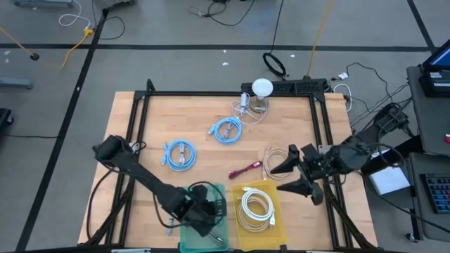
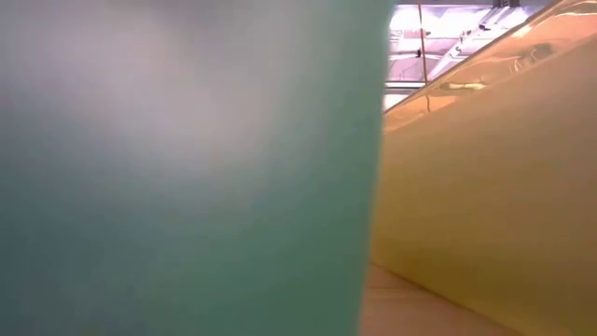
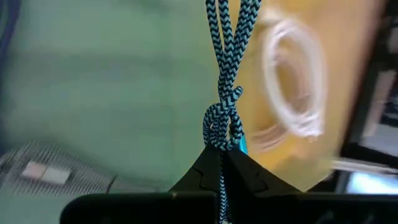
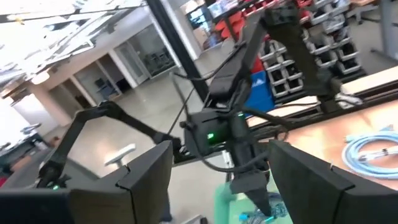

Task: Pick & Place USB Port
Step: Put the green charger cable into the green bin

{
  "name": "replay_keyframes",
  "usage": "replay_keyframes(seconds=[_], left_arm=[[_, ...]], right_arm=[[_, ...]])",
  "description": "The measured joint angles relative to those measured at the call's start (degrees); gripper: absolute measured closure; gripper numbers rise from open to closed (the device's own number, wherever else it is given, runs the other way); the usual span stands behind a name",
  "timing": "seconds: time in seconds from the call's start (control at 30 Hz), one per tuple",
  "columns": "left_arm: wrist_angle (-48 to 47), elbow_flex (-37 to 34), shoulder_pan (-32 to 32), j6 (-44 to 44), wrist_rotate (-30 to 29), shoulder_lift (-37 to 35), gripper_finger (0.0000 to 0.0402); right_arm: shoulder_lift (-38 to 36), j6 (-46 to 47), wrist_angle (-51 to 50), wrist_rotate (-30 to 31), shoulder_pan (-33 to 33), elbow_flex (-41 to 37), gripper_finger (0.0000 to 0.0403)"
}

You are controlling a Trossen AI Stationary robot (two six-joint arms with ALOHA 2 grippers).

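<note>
Two sorting trays are shown side by side at the near edge of the wooden bench (image 1: 190, 126): a translucent green plastic tray (image 1: 219, 191) and, to its right, a translucent yellow plastic tray (image 1: 274, 223) in which a coiled white cable (image 1: 256, 205) lies.

The left pincer (image 1: 202, 213) is placed directly above the green tray. Its fingers are pressed together on a braided blue-and-black cable (image 3: 225, 93), which is pinched at a knot just beyond the fingertips; the strands are seen to run straight away from the pincer, so the long axis of the cable is in line with the fingers. In the left wrist view, green tray surface fills one side of the strands and the yellow tray with its white coil the other. The held cable is therefore judged to be over the green tray, close to the border shared with the yellow tray, and the coming release turns on that small offset.

The right pincer (image 1: 299, 173) is held with its fingers spread and empty, beside the upper right corner of the yellow tray.

Beyond the green tray, two coiled light-blue cables (image 1: 179, 154) and a short red USB cable (image 1: 245, 169) remain on the bench. The red cable is nearer the right pincer.
</note>
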Motion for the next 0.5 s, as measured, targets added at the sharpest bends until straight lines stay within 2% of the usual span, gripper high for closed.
replay_keyframes(seconds=[0.07, 0.2, 0.37, 0.5], left_arm=[[-2.52, 1.69, 0.26, -1.97, 4.68, 1.01, 0.04], [-3.74, 2.79, 0.02, -4.39, 8.78, 2.26, 0.04], [-6.39, 2.93, 0.14, -5.84, 9.18, 2.03, 0.0395], [-5.67, 2.9, 0.97, -3.17, 9.14, 2.09, 0.0369]], right_arm=[[0.0, 0.0, -0.17, 0.0, 1.2, 0.0, 0.0149], [0.02, -0.48, -0.64, 1.35, 3.1, 0.0, 0.0149], [0.02, -1.06, -1.42, 3.16, 4.39, 0.0, 0.0149], [0.02, -1.07, -1.84, 3.18, 4.45, 0.0, 0.0149]])
